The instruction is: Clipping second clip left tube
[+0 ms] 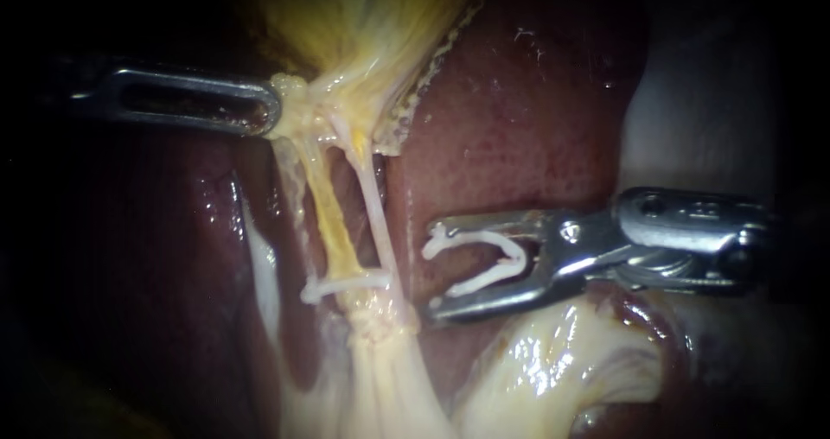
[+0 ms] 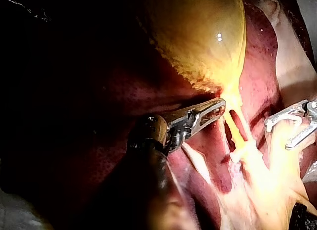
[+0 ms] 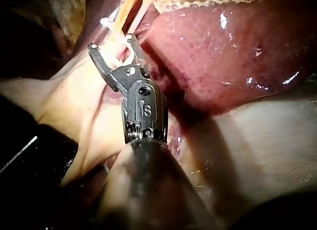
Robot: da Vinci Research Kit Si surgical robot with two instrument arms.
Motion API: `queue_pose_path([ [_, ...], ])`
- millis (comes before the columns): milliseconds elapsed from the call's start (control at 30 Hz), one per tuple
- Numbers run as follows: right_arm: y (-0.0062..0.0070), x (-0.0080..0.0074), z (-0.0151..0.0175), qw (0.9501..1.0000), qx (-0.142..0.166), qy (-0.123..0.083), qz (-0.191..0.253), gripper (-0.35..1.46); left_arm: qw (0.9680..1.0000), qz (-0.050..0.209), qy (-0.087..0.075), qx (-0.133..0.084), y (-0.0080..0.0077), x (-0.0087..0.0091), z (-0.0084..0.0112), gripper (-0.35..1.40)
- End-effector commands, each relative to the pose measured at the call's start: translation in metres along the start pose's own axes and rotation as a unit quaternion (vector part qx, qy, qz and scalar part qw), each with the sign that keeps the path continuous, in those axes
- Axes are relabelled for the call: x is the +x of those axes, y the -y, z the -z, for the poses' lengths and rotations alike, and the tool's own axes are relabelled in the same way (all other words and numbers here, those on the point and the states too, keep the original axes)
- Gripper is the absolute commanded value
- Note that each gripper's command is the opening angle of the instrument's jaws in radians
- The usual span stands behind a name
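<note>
While the left instrument [image 1: 264, 111] clamps the gallbladder [image 1: 363, 24] neck to stretch the left tube [image 1: 333, 219], the right instrument [image 1: 437, 266] cradles a loaded clip [image 1: 519, 256] between wide-spread jaws. The tube is just ahead of the tips (untouched, fitted clip [image 1: 346, 283] across it).

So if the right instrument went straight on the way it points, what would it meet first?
Its loaded clip would likely meet the thin pale right tube, just above the placed clip; the yellow left tube lies beyond. Depth is unclear.
</note>
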Motion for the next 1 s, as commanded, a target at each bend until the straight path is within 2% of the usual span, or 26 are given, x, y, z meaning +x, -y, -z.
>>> queue_pose_path([
  [33, 0.0, 0.0, -0.0003, 1.0, 0.003, -0.002, -0.004, 0.5, 1.0, 0.0, 0.0, 0.0, 0.0, 0.0, 0.0, -0.35],
  [367, -0.0016, -0.001, -0.003, 0.9996, 0.007, -0.014, -0.025, 0.5, 1.0, 0.0, 0.0, -0.001, 0.0001, 0.0, -0.0001, -0.35],
  [700, -0.0036, -0.0024, -0.0043, 0.9993, 0.019, -0.007, -0.033, 0.49, 1.0, 0.0, 0.0, -0.001, 0.0002, 0.0001, -0.0002, -0.35],
  [1000, -0.0038, -0.0027, -0.005, 0.998, 0.055, 0.002, -0.031, 0.48, 1.0, 0.0, 0.001, -0.001, 0.0002, 0.0001, -0.0002, -0.35],
])
